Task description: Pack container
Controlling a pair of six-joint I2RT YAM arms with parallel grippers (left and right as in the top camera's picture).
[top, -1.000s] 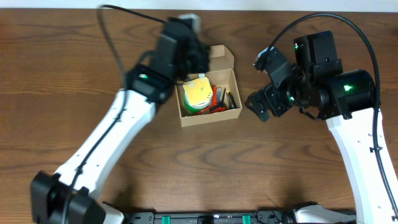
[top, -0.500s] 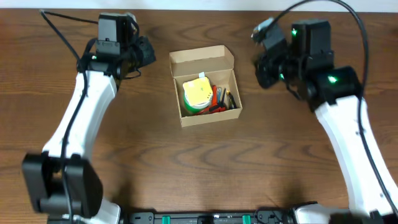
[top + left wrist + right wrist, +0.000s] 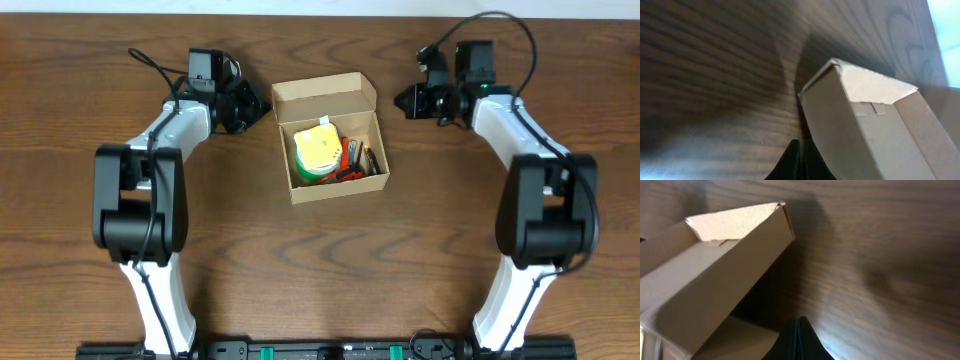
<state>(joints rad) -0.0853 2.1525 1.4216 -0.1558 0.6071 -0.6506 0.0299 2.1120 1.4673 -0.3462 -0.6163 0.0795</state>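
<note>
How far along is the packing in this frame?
Done: the container holds a yellow-green roll and other small items. In hand: nothing; the left fingers and right fingers sit shut and empty on either side of it. Left: the flap lid stands open and needs closing.

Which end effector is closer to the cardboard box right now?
Left, narrowly. The left end effector sits just beside the cardboard box; the right end effector stands slightly farther off, opposite.

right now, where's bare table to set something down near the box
The widest bare stretch of table lies in front of the container, toward the near edge. The far left and right sides are bare too. It is crowded beside the open flap lid, where the left gripper and right gripper flank it.
</note>
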